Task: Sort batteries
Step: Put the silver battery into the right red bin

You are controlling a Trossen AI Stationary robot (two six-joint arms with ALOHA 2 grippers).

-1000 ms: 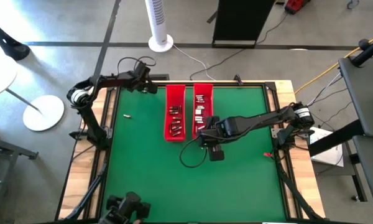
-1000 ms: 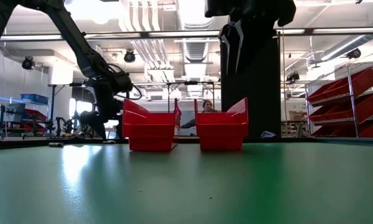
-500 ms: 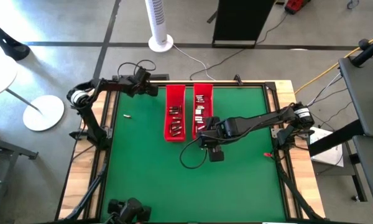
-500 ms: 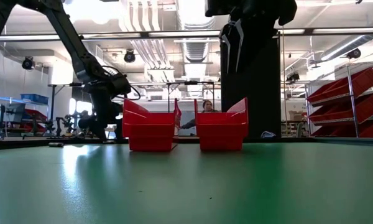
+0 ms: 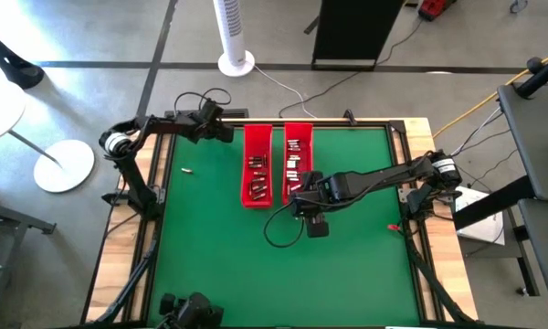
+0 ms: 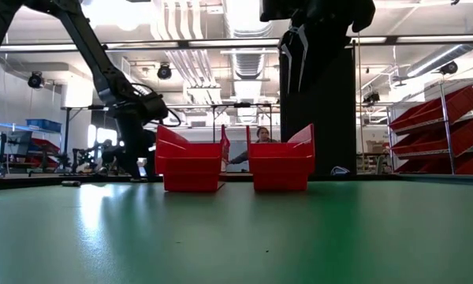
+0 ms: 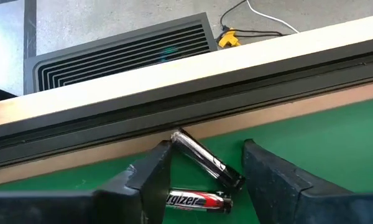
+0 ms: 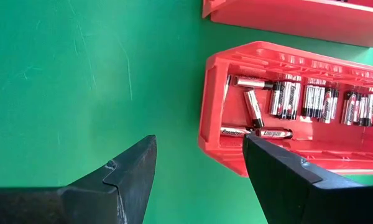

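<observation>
At the table's far left corner, beside the left red tray (image 5: pixel 258 164), we see the left gripper (image 7: pixel 205 174) low over the green mat (image 5: pixel 283 265), fingers (image 7: pixel 150 180) apart around two loose batteries (image 7: pixel 206 159) by the wooden edge; whether they touch either one, we cannot tell. Another loose battery (image 5: pixel 187 170) lies alone on the mat, well apart from the trays. We see the right gripper (image 8: pixel 199 168) hanging above the near end of the right red tray (image 5: pixel 298 160), fingers (image 8: pixel 280 177) apart, nothing between them. Both trays hold sorted batteries (image 8: pixel 298 99).
</observation>
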